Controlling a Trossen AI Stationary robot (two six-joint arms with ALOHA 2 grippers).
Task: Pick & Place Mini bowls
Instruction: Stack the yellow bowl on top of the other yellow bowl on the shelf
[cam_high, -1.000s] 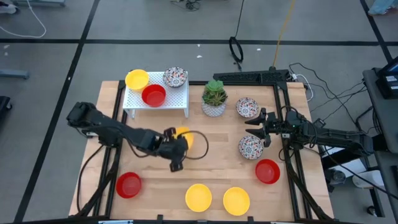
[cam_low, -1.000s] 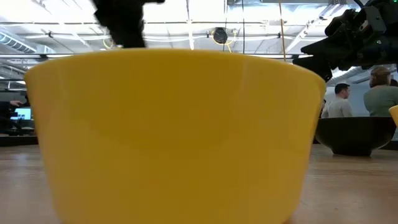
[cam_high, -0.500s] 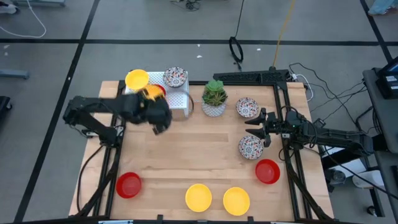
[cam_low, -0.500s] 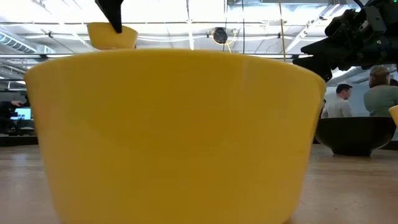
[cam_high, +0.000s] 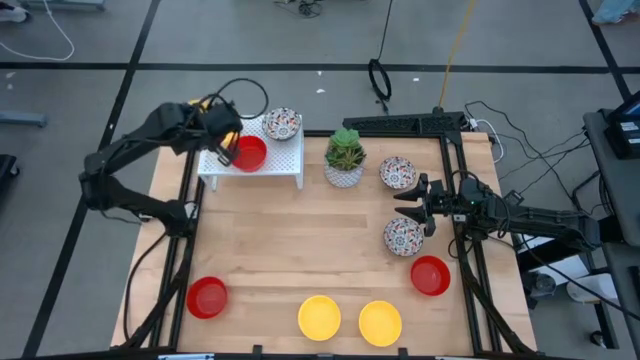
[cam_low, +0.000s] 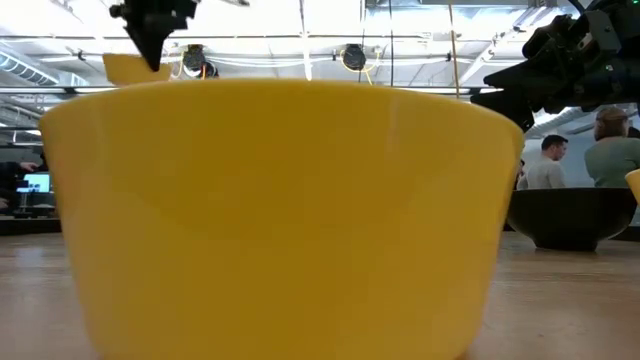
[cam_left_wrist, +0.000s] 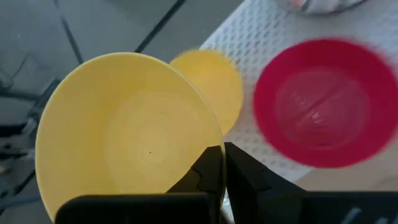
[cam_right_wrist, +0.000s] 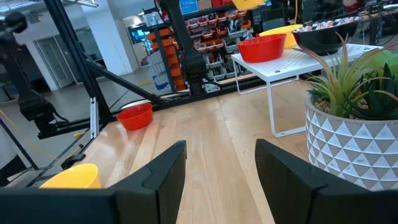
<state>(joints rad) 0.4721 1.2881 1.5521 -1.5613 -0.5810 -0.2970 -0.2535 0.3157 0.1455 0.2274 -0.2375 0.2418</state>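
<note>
Mini bowls are spread over the wooden table (cam_high: 300, 250). Near edge: two yellow bowls (cam_high: 320, 316) (cam_high: 380, 322) side by side, one of them filling the low view (cam_low: 280, 210), and a red bowl (cam_high: 208, 297) at near left. Near right: another red bowl (cam_high: 430, 275), with a floral bowl (cam_high: 403, 237) just beyond it. Right gripper (cam_high: 409, 204) sits between that floral bowl and a second floral bowl (cam_high: 398, 173) farther back, jaws part open, holding nothing. White pot with a green plant (cam_high: 344, 160) stands mid-table toward the far side. Far left: white rack (cam_high: 280, 160) carries a red bowl (cam_high: 248, 154), a floral bowl (cam_high: 282, 124) and a yellow bowl (cam_left_wrist: 214, 84) at its far-left end. Left gripper (cam_high: 226, 150) is over that far-left end, jaws pinched on the rim of a held yellow bowl (cam_left_wrist: 124, 134), which hangs above the rack's yellow bowl.
</note>
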